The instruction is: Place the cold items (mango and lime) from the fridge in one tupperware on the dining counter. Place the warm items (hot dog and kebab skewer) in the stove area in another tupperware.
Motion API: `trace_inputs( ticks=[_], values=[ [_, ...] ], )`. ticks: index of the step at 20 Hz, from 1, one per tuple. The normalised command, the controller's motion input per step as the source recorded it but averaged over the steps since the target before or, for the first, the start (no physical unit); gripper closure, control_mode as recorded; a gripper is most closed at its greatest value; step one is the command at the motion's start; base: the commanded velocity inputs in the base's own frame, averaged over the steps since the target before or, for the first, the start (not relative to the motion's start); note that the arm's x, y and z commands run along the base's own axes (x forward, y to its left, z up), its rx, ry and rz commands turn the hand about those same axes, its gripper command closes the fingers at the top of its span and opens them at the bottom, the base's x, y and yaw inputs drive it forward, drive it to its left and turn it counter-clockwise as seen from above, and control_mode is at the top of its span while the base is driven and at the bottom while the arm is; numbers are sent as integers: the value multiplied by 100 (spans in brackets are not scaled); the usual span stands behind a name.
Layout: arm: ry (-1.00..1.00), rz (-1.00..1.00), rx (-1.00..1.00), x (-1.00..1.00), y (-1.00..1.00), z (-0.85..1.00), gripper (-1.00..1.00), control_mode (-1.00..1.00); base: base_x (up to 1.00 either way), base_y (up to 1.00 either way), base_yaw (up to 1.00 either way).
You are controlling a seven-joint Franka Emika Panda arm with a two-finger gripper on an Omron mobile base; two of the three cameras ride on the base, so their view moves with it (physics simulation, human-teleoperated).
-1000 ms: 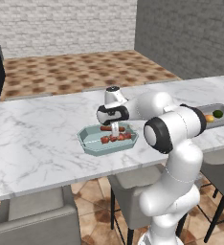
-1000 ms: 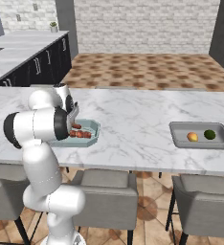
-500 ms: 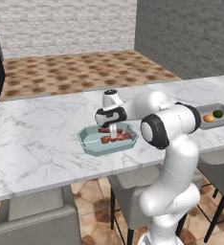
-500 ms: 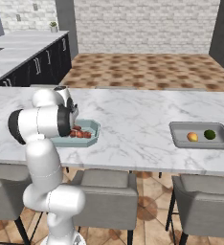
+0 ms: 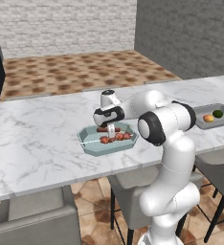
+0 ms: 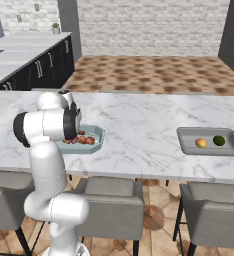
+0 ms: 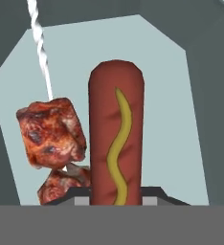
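Marble, white with grey veining: dining counter [image 5: 32, 143], long, carrying two containers well apart. Item one, teal tupperware [image 5: 87, 143], near the counter's front edge toward its middle, holding the hot dog [image 7: 116, 139] and the kebab skewer [image 7: 51, 131] side by side, touching or nearly so. Item two, grey tupperware [image 6: 185, 145], toward the counter's right end near the front edge, holding the mango [image 6: 201, 143] and the lime [image 6: 219, 140] apart from each other. Gripper [image 5: 111, 130], pointing straight down into the teal container, directly over the hot dog; jaws nearly closed, and from the hand view the fingertips sit either side of the hot dog around its middle, so whether it is pinched or just let go cannot be told for sure. Long axis of the hot dog runs straight away from the pincer along the container floor, mustard stripe up; skewer stick runs roughly the same way beside it. Judgement: all four foods appear sorted, so the coming move is probably a straight lift clear. Room: open air above, bare marble on both sides of the teal container, its low walls the one thing to snag on.
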Motion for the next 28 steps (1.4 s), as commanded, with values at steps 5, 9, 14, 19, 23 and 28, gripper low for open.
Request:
trace_inputs(
  ticks=[5, 9, 14, 19, 23, 28],
  values=[
    [0, 3, 0, 0, 6, -22, -100, -100, 0, 0, 0],
    [0, 0, 0, -1, 2, -9, -100, -100, 0, 0, 0],
    [-3, 0, 0, -29, 0, 12, -100, -100, 0, 0, 0],
    [-8, -3, 0, -51, 0, 33, -100, -100, 0, 0, 0],
    [-9, -9, 0, -59, 0, 33, -100, -100, 0, 0, 0],
    [-2, -25, 1, -81, -2, 24, -100, -100, 0, 0, 0]
  ],
)
